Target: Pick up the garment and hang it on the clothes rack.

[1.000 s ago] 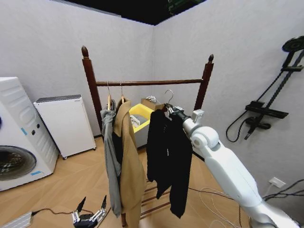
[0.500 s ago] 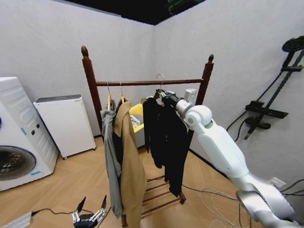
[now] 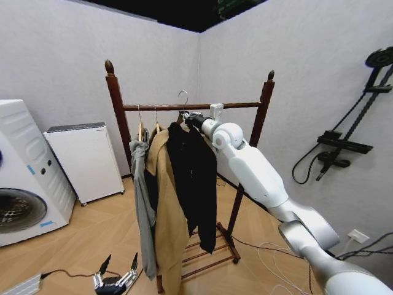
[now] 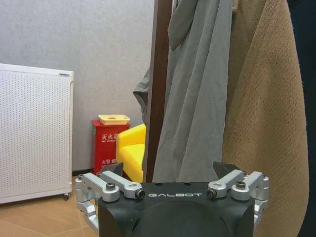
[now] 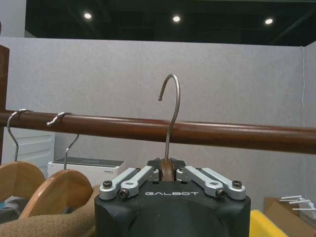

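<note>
Head view: garment point(image 3: 193, 172) now nearer rack point(image 3: 190, 107).

You can't see the rack's point(image 3: 190, 107) base fully: the tan coat point(image 3: 166, 209) and garment point(image 3: 193, 178) cover most of it. The left gripper point(image 3: 115, 278) is cut off by the head view's lower edge. The garment's hanger body is partly hidden behind the right gripper point(image 5: 168, 170).

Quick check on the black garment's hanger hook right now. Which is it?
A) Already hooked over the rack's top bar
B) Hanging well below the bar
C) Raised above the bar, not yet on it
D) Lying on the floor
C: the right end effector holds the hanger with its hook rising above the clothes rack's top bar, not yet resting on it; the garment hangs beneath.
</note>
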Robot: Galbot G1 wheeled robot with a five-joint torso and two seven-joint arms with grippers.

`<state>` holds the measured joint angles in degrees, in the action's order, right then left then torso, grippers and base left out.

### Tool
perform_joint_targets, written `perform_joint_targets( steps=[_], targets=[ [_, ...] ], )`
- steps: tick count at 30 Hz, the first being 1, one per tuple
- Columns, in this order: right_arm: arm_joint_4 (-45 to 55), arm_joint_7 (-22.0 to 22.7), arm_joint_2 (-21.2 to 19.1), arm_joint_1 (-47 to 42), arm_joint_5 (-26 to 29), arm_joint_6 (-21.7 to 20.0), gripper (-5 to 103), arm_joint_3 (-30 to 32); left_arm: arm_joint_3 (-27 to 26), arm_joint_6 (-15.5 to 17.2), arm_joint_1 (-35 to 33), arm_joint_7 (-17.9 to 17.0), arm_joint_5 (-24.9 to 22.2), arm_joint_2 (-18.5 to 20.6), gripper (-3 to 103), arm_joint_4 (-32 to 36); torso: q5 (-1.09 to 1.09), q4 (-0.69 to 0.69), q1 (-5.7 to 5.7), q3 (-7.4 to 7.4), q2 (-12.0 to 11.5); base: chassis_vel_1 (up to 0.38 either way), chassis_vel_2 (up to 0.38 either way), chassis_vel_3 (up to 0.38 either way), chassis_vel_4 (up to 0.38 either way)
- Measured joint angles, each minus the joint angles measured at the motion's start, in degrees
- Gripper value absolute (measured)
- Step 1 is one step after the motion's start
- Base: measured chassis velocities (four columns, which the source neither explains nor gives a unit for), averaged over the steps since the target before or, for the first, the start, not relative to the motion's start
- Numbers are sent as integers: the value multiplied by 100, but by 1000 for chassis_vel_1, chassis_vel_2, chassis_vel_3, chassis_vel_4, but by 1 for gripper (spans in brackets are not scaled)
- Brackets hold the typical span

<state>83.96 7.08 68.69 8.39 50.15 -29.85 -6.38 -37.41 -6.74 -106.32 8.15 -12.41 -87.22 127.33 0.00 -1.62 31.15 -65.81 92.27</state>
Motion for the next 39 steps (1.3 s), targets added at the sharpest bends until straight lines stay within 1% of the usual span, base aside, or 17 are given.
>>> perform_joint_targets(
  steps=[7,9,12,14,15,16,18,19,22,25,28,31,33,34,36,38,39],
  targets=[
    [37,-134,-126,-215,-31,-1,7,5,0,0,0,0,0,0,100,0,1,-1,0,0,0,0,0,0,0],
    [59,-187,-130,-241,-63,34,11,8,0,0,0,0,0,0,100,0,2,-1,0,0,0,0,0,0,0],
    [118,-156,-75,-246,-35,153,27,10,0,0,0,1,0,0,100,0,0,1,0,1,0,0,0,0,0],
    [164,-130,-78,-251,9,164,27,24,0,0,0,0,0,0,100,0,0,2,0,0,0,0,0,0,0],
    [311,-93,-138,-302,94,170,38,78,0,0,0,0,0,0,100,0,-1,4,0,1,0,0,0,0,0],
    [311,-93,-138,-302,94,170,38,78,0,0,0,0,0,0,100,0,-1,4,0,1,0,0,0,0,0],
    [724,-13,-392,-528,232,133,49,242,0,0,0,0,0,0,100,0,-1,3,0,1,0,0,0,0,0],
    [724,-13,-392,-528,232,133,49,242,0,0,0,0,0,0,100,0,-1,3,0,1,0,0,0,0,0],
    [1649,291,-1097,-1072,574,-3,65,548,0,0,0,0,0,0,100,0,3,-2,0,1,0,0,0,0,0],
    [2007,307,-1406,-1346,618,-6,71,693,0,0,0,0,0,0,100,0,2,-3,0,1,1,0,0,0,0],
    [2698,543,-1896,-2085,747,27,86,1098,-1,0,0,-1,0,0,100,0,1,-1,-1,1,1,0,0,0,0],
    [2892,664,-2001,-2356,757,60,92,1218,-1,0,1,0,0,0,100,0,0,1,-1,1,1,0,0,0,0],
    [3357,930,-2171,-3224,696,140,99,1553,0,0,0,2,0,1,100,0,1,0,-1,1,1,0,0,0,0],
    [3357,930,-2171,-3224,696,140,99,1553,0,0,0,2,0,1,100,0,1,0,-1,1,1,0,0,0,0],
    [3812,1081,-2084,-4556,197,316,100,2255,0,0,0,-1,0,0,100,0,2,-1,-1,1,1,0,0,0,0],
    [3896,1085,-2018,-4941,-3,346,100,2472,0,0,0,0,0,0,100,0,1,1,-1,1,1,0,0,0,0],
    [4000,1081,-1903,-5514,-311,392,100,2778,-1,0,0,-2,0,0,100,0,1,1,-1,1,1,0,0,0,0]
  ],
)
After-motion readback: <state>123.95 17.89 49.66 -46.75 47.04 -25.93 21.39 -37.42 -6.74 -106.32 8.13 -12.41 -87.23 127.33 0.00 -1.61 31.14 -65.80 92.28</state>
